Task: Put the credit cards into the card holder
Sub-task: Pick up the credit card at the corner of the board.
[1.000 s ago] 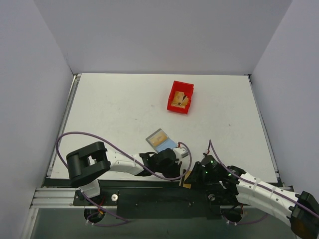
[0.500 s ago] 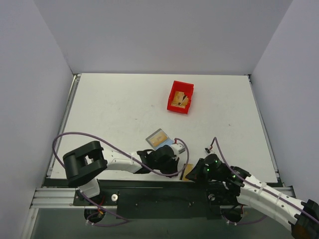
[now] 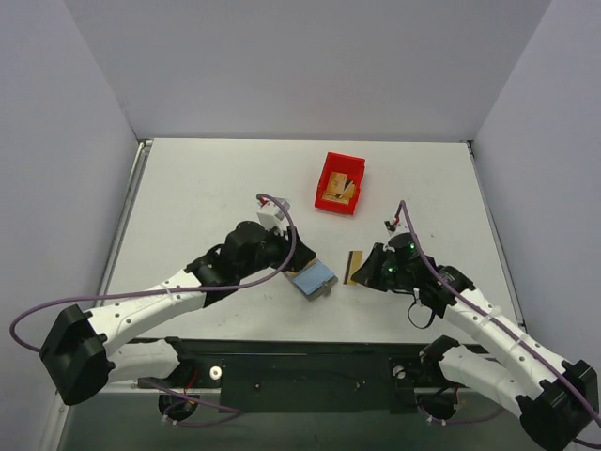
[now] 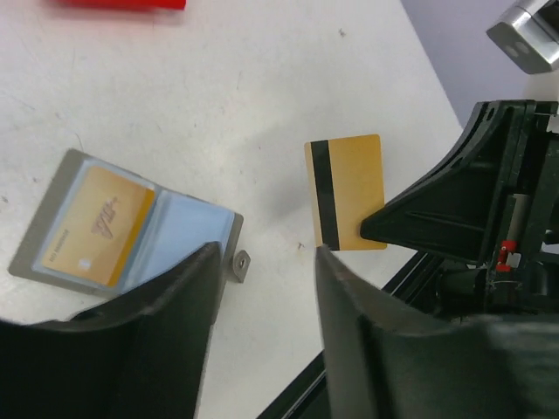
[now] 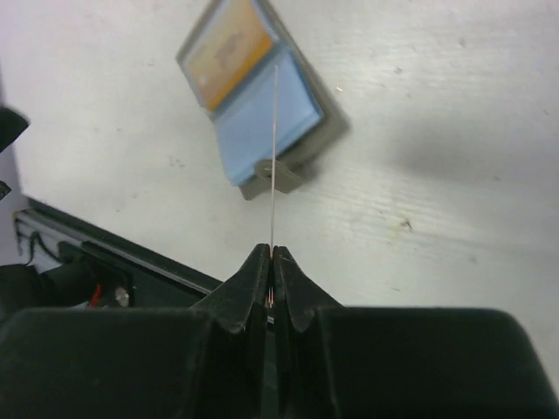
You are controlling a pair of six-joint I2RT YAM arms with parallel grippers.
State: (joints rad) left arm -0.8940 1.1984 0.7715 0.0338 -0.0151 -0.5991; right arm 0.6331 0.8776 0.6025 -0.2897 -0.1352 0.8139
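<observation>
Right claw point(image 5: 269, 255) is pinched fully closed on one gold card point(image 4: 347, 192), gripping it near a corner on the side away from the black stripe. That leaves most of the card sticking out free. From the wrist camera we only see it edge-on, a thin line aimed at the card holder point(image 4: 113, 231). The holder lies open on the table point(image 3: 207, 188) just beside the card, with one tucked card point(image 4: 100, 225) already in its left pocket and the bluish right pocket looking empty. The spare cards point(image 3: 336, 192) seem to sit in the red bin point(image 3: 343, 164), well apart from all this.

Left claw point(image 4: 266, 257) hangs over the holder with its jaws apart and nothing between them.

Our take on handling: the card is super light, stiff with a bit of flex, and slick, so a corner pinch could let it pivot if the leading edge catches the pocket lip. The holder looks soft and light, so we'd guess it skids when pushed. We'd pin it by the grey border or the tab, never over the pocket mouth.
</observation>
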